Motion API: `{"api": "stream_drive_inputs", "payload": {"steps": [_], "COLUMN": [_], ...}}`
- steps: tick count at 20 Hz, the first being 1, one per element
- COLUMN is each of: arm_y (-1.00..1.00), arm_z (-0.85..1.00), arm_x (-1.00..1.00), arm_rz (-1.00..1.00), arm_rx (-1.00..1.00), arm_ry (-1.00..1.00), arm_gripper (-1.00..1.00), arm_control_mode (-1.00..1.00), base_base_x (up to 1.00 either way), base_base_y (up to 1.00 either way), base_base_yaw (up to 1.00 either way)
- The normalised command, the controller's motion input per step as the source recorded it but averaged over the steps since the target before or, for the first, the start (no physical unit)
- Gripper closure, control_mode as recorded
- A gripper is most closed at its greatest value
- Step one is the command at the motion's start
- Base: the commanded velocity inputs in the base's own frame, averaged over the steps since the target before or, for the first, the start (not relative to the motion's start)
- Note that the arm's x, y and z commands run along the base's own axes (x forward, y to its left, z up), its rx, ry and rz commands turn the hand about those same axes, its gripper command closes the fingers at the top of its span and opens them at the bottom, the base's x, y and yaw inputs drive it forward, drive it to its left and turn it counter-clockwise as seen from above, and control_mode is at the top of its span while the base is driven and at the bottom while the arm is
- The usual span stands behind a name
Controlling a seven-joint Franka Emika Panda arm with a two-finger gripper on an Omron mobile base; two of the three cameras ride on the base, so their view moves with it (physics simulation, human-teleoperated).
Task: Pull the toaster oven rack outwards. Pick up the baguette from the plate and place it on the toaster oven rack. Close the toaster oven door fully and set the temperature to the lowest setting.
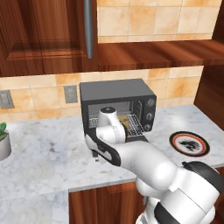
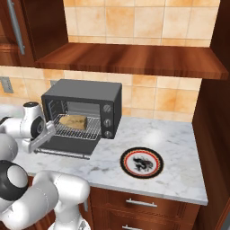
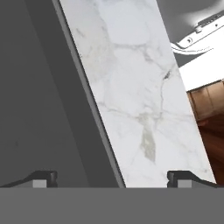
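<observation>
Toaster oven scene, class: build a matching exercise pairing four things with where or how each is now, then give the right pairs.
Things:
1. baguette
2. plate
3. door
4. end effector

States:
A. dropped open, flat
B. bare, on the counter to the right of the oven
C. jaws wide, holding nothing
D. lying on the rack

Pairs: 1-D, 2-B, 3-A, 4-C
</observation>
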Motion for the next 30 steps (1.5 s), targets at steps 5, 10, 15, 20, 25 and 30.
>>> {"api": "stream_drive_inputs", "payload": {"steps": [5,10,15,20,25,30], "arm_y": [0.0,0.02,0.05,0.06,0.01,0.02], "arm_z": [-0.14,0.0,0.0,0.01,0.21,0.34], "arm_x": [0.25,0.31,0.32,0.28,0.06,-0.34], "arm_rz": [-0.04,-0.04,-0.05,-0.05,-0.05,-0.08], "arm_rx": [-0.01,-0.02,-0.03,-0.03,-0.01,0.0], "arm_ry": [0.06,0.04,0.02,0.0,0.0,0.0], "arm_gripper": [-1.0,-1.0,-1.0,-1.0,-1.0,-1.0], "arm_control_mode": [-1.0,-1.0,-1.0,-1.0,-1.0,-1.0], "base_base_x": [0.0,0.0,0.0,0.0,0.0,0.0], "base_base_y": [0.0,0.0,0.0,0.0,0.0,0.0], "base_base_yaw": [0.0,0.0,0.0,0.0,0.0,0.0]}}
